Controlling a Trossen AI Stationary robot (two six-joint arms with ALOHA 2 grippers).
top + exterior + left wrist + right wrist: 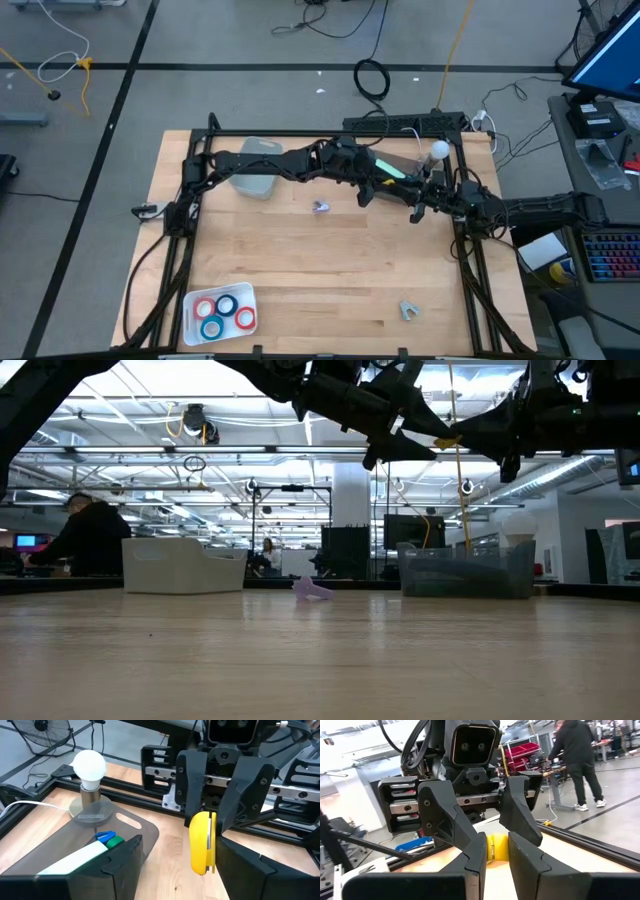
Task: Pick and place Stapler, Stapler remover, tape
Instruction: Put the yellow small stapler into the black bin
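High view: found the left gripper [380, 175] tip to tip with the right gripper [425, 200] above the counter [330, 260]; spotted 4 tape rolls [224, 310] in a white tray [190, 328], well apart from both.

Left wrist view: saw the right gripper [209, 822] clamped on a yellow item [202, 842].

Right wrist view: saw the left gripper [495, 837] spread wide around that item.

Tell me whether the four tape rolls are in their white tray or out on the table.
In. The high view shows the tape rolls lying flat inside the white tray at the table's near left corner.
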